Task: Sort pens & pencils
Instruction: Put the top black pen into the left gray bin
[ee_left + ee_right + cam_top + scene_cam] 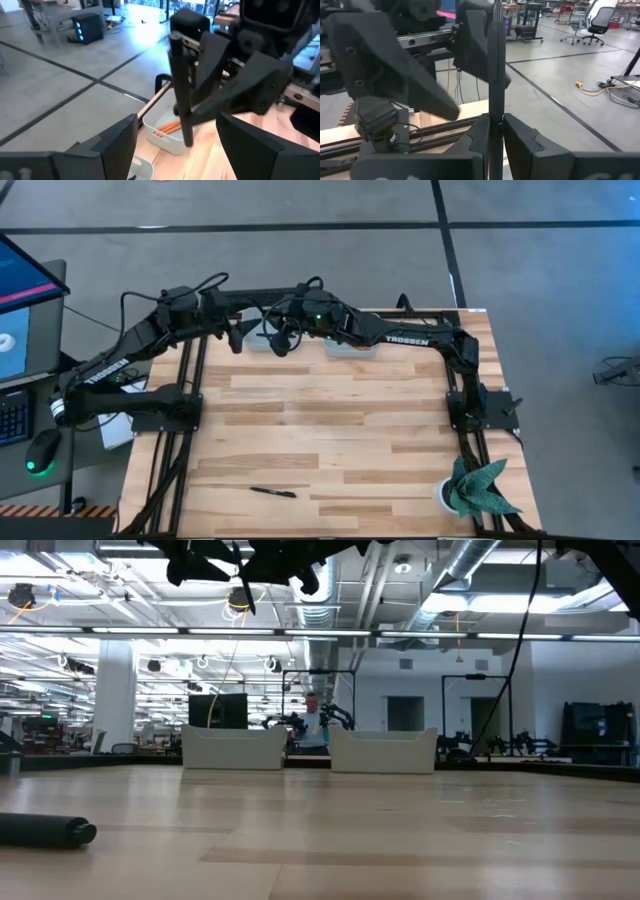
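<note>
**Handoff above the bins**

I see my right pincer [496, 125] clamped on a black pen [496, 65], held upright over the far tabletop [340, 420] edge. Left pincer [175, 135] gapes wide beside it — fingers apart, holding nothing. Orange pencils [167, 128] lie in a white bin [165, 140]. Another pen [272, 492] lies near the front edge.

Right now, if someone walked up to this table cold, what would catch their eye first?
Probably the two arms meeting high over the table's far edge: the right hand is shut on a black pen held upright, and the left hand is open beside it. Below them, orange pencils lie in a white tray, and a lone pen lies near the front edge.
</note>
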